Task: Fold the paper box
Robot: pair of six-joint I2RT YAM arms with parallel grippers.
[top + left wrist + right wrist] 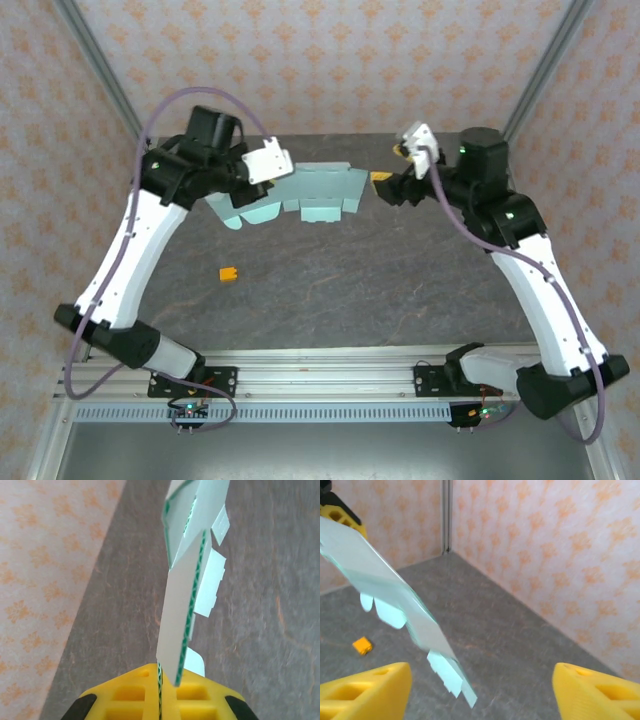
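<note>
The left gripper (160,700) has its jaws pressed on one end of the paper box (312,195), an open sheet held above the surface (330,290), probably so the right gripper (480,692), jaws spread, can take the free end.
</note>
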